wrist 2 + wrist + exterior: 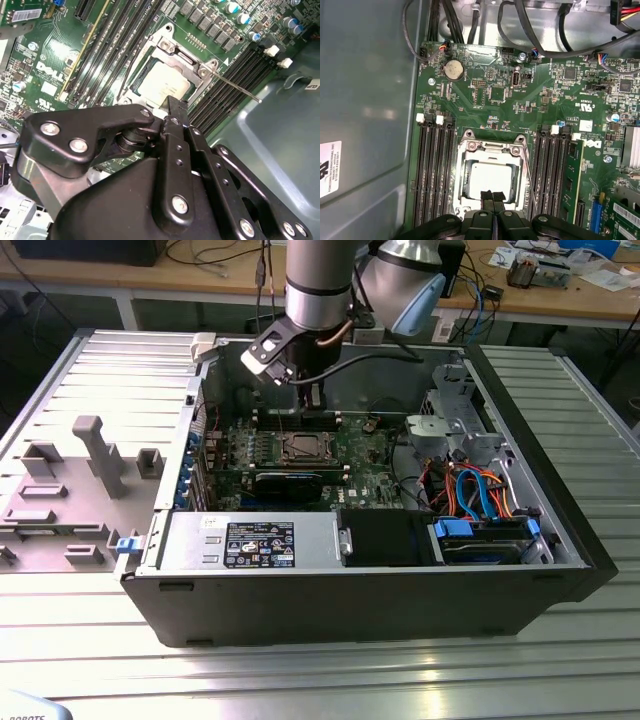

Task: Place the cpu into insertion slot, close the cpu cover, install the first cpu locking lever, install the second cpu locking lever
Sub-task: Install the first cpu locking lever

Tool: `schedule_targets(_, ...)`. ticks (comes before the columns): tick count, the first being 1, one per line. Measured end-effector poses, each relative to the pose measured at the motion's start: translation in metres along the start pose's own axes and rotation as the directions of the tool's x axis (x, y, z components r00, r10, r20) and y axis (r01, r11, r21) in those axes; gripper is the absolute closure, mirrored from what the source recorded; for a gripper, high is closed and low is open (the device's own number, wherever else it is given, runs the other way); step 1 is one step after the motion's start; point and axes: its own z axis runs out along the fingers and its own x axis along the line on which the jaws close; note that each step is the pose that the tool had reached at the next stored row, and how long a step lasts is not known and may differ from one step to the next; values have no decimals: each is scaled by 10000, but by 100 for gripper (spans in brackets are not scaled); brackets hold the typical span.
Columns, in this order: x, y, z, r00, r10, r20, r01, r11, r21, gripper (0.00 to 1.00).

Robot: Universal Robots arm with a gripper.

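Silver-grey cpu (487, 179) sits in the slot (459, 175), with the cover (490, 148) lying flat around it. The hand (493, 196), pinched together and empty, is at the cpu's edge. In the exterior view it hangs at the slot's twelve o'clock.

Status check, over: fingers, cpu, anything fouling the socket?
Fingers shut at cpu cover edge. Cpu sits in insertion slot, cover down. One locking lever angled loose beside slot.

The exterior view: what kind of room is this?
Probably a robotics lab or workshop: a robot arm reaches into an open computer case on a metal table, with cluttered benches behind.
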Motion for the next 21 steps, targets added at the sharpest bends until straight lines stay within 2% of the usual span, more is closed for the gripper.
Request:
schedule_targets(15,5,-1,-124,10000,-1,10,2,10000,-24,89)
schedule_targets(21,8,-2,-203,10000,0,10,0,10000,-30,89)
